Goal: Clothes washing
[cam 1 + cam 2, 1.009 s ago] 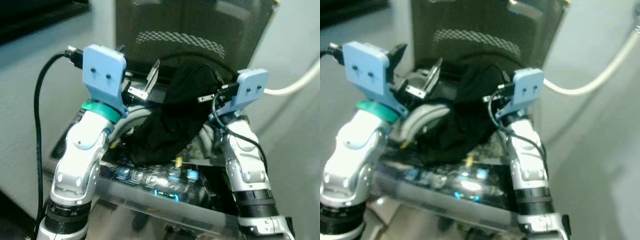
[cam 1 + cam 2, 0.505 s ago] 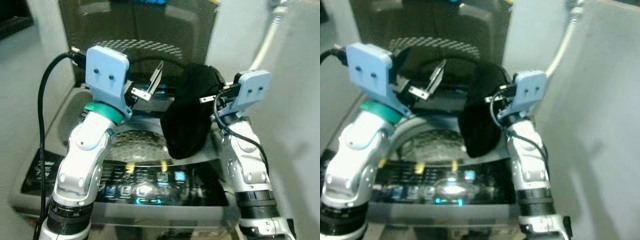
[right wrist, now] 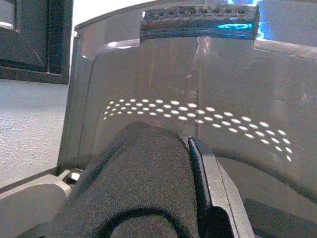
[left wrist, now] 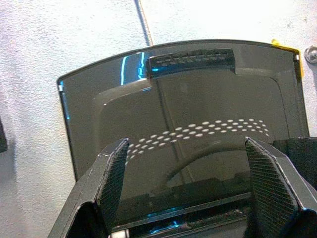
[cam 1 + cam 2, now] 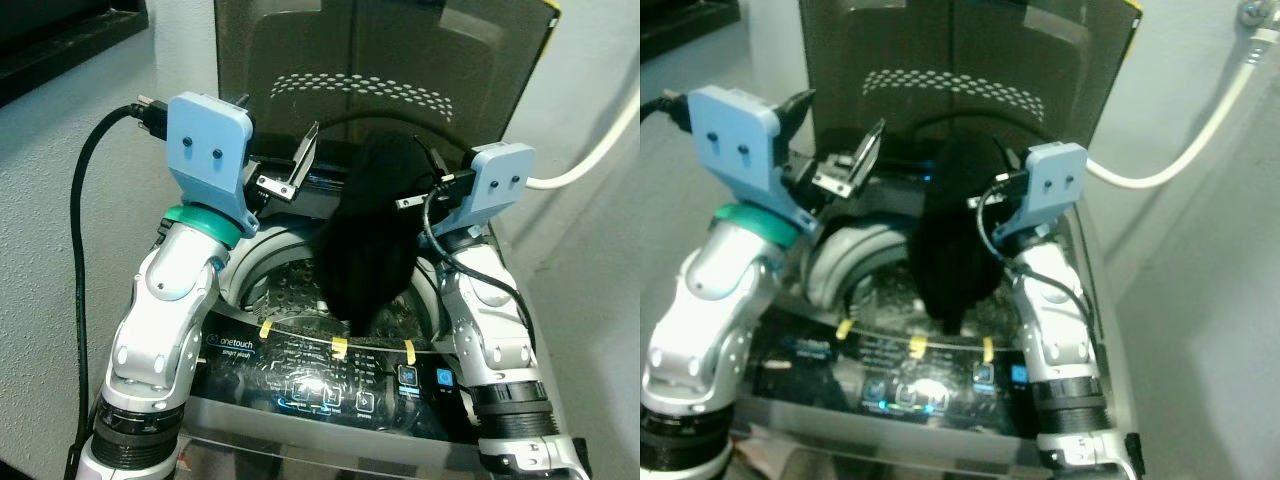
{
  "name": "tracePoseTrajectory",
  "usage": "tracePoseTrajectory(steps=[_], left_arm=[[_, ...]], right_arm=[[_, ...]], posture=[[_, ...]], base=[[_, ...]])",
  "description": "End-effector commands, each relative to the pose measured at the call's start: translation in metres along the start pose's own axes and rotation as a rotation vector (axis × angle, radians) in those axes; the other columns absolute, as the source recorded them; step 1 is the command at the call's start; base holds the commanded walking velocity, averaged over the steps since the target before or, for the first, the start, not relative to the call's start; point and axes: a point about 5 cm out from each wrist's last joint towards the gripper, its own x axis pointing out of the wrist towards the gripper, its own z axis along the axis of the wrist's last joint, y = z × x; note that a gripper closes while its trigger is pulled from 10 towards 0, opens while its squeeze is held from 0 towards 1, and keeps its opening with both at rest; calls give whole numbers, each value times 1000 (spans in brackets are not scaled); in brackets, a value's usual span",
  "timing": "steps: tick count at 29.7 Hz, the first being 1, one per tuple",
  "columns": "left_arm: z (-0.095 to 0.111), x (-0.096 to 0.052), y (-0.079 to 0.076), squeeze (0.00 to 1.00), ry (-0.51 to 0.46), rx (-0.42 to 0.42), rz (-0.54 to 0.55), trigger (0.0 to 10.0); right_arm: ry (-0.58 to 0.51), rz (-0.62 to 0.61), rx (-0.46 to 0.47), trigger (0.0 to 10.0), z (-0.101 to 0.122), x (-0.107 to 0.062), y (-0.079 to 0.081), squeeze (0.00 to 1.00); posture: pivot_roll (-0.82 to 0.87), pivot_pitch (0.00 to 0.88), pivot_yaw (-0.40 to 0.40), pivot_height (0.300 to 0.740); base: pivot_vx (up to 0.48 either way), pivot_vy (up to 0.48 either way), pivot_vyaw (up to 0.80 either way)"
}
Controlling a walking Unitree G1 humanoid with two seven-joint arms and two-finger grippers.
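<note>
A top-loading washing machine (image 5: 250,350) stands before me with its dark tinted lid (image 5: 380,70) raised. A black garment (image 5: 370,235) hangs over the open drum (image 5: 290,290), its lower end dangling toward the drum mouth. My right gripper (image 5: 415,190) is shut on the garment's upper part; in the right wrist view the black garment (image 3: 133,183) bulges against one finger (image 3: 200,173). My left gripper (image 5: 290,165) is held up beside the garment, open, with nothing between its fingers (image 4: 114,173); the lid (image 4: 198,129) lies ahead of it.
The lit control panel (image 5: 330,375) with yellow tape strips runs along the machine's front edge. A white hose (image 5: 590,165) runs along the wall at the right. A black cable (image 5: 80,230) loops from my left wrist. A dark frame (image 5: 60,50) sits on the wall at the upper left.
The view has swung, so the machine sits differently in the frame. The garment, swung out to the left a second ago, now hangs narrow from the right gripper over the drum.
</note>
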Motion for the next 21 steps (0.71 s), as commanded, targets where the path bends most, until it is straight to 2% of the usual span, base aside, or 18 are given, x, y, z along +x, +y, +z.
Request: tracePoseTrajectory(steps=[1,4,7,9,10,11,12,14,15,16,17,18,20,21], left_arm=[[-3,-1,-5,0,12,13,-20,10000],[-3,-1,-5,0,12,19,-28,10000],[2,2,-6,0,-24,44,-82,10000],[5,5,-9,0,-45,68,-140,10000],[5,2,-18,0,-41,62,-239,10000],[5,2,-18,0,-41,62,-239,10000],[5,-4,-23,0,-25,13,-329,10000],[5,-4,-23,0,-25,13,-329,10000],[5,-11,-23,0,-6,-33,-396,10000],[6,-18,-17,0,17,-62,-432,10000],[6,-18,-17,0,17,-62,-432,10000],[2,-33,-2,0,87,-81,-451,10000],[2,-33,-2,0,87,-81,-451,10000],[1,-38,1,0,112,-75,-455,10000]], right_arm=[[-21,1,-21,10000,5,1,-1,0],[-24,4,-25,10000,5,1,-1,0],[-73,76,-10,10000,17,9,7,0],[-121,135,2,10000,29,16,14,0],[-178,158,16,10000,44,26,17,0],[-178,158,16,10000,44,26,17,0],[-242,167,24,10000,61,36,17,0],[-242,167,24,10000,61,36,17,0],[-294,177,21,10000,76,44,16,0],[-326,189,13,10000,86,49,16,0],[-326,189,13,10000,86,49,16,0],[-323,212,-18,10000,88,53,15,0],[-323,212,-18,10000,88,53,15,0],[-314,218,-28,10000,86,53,15,0]], posture=[[116,0,-9,740],[116,0,-9,740],[116,5,-7,740],[116,5,-7,740],[111,6,-4,740],[111,6,-4,740],[106,9,-3,740],[106,9,-3,740],[104,13,-3,740],[107,17,-5,740],[107,17,-5,740],[120,23,-9,740],[120,23,-9,740],[122,25,-9,740]], base=[[0,0,0],[0,0,0],[0,0,0],[0,0,0],[0,0,0],[0,0,0],[0,0,0],[0,0,0],[0,0,0],[0,0,0],[0,0,0],[0,0,0],[0,0,0],[0,0,0]])
